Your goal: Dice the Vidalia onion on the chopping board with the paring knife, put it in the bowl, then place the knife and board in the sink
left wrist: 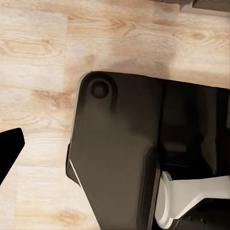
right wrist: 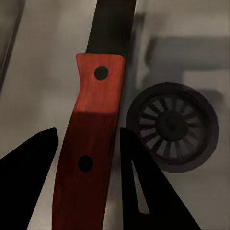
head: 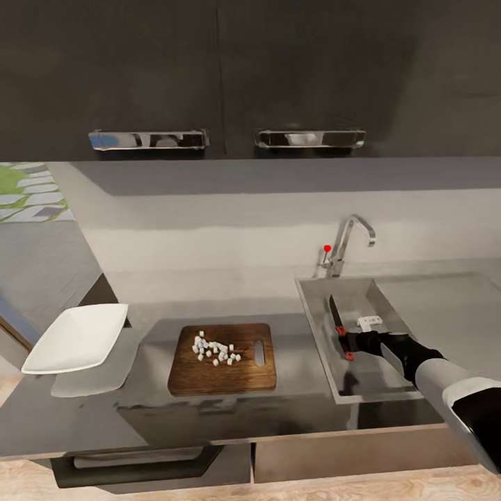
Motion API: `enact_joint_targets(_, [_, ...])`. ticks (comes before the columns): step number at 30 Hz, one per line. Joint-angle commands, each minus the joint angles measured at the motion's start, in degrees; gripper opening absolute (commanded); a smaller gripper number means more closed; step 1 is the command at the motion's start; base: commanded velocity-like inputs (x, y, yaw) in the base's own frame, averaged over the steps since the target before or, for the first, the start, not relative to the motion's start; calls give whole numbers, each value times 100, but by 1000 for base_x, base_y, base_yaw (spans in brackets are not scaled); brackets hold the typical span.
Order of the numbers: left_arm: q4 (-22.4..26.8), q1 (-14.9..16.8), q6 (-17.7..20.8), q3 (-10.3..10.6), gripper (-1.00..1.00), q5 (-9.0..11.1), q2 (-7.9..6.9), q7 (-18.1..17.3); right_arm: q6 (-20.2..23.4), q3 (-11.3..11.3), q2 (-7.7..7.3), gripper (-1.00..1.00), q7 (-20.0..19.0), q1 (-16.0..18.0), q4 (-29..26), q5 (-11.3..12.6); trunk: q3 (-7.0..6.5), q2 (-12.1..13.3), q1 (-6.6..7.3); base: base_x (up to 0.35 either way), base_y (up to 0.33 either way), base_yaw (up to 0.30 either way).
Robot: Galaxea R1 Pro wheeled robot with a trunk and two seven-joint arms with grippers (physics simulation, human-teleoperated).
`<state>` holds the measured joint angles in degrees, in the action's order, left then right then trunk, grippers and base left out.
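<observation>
The right gripper point(head: 356, 341) grasps the slim red-handled paring knife point(right wrist: 88, 143) over the grey steel sink point(head: 316, 334) (dice point(head: 216, 350) remain on the brown wooden chopping board point(head: 209, 379) beside the sink). Step: depositing the knife. Next probably comes releasing it, though the white square bowl point(head: 76, 339) lacks onion.

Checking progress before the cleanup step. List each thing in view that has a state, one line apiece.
paring knife: over the sink basin, handle between the right gripper's fingers.
right gripper: jaws either side of the handle; contact unclear.
diced onion: loose pale bits lying on the board.
chopping board: flat on the countertop, outside the sink.
bowl: upright, empty.
sink: no board in it.
</observation>
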<state>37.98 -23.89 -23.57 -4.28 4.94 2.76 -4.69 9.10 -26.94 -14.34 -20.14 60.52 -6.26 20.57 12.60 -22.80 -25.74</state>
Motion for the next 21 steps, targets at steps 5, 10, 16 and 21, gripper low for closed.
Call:
enact_joint_targets(5, [7, -1, 2, -20, 100, 51, 5, -49, 18, -31, 22, -100, 29, 3, 208, 56, 55, -12, -4, 27, 0, 0])
enact_joint_targets(10, [8, -1, 2, -20, 100, 51, 5, -49, -17, -31, 20, -100, 36, 3, 451, 52, 100, -12, -4, 2, 0, 0])
enact_joint_targets(16, [8, -1, 2, -20, 100, 51, 5, -49, -16, -31, 19, -100, 36, 3, 498, 52, 154, -12, -4, 0, 0, 0])
enact_joint_targets(21, [8, -1, 2, -20, 100, 51, 5, -49, -21, -31, 19, -100, 32, 3, 499, 52, 198, -12, -4, 0, 0, 0])
